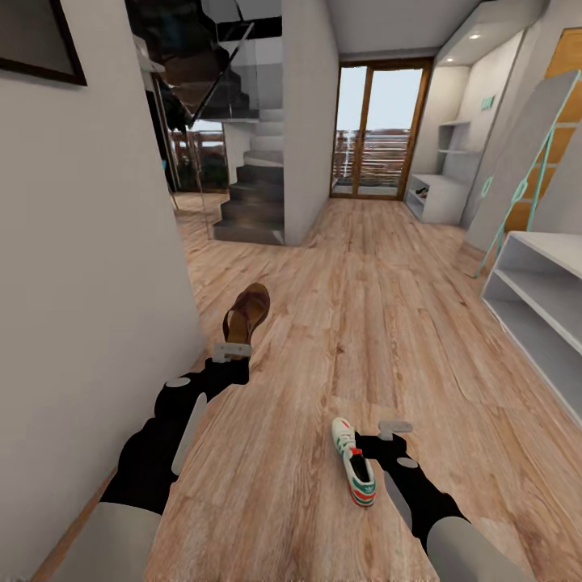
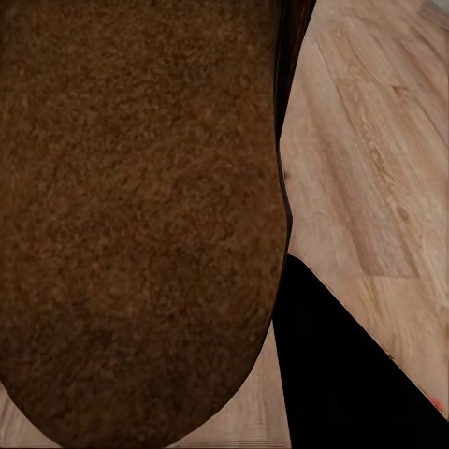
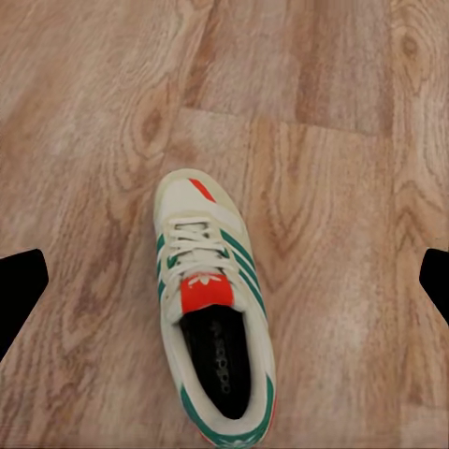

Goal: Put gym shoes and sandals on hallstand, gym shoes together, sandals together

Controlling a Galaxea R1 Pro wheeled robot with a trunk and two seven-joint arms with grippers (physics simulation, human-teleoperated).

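Corridor floor (image 1: 356,323) of wood planks, hallstand (image 1: 541,299) at the right | left claw (image 1: 232,351) pinched a brown sandal (image 1: 246,314) | right claw (image 1: 395,426) stood spread above a gym shoe (image 1: 353,461) lying near | step: picking up; next probably lower, close on the shoe.

Both arms are stretched forward and down in the head view. The left gripper (image 1: 232,351) is parked out at about 11 o'clock, clamped on a sandal (image 1: 246,313). The right gripper (image 1: 394,426) is held closer in, around 1 o'clock, fingers spread wide with nothing between them.
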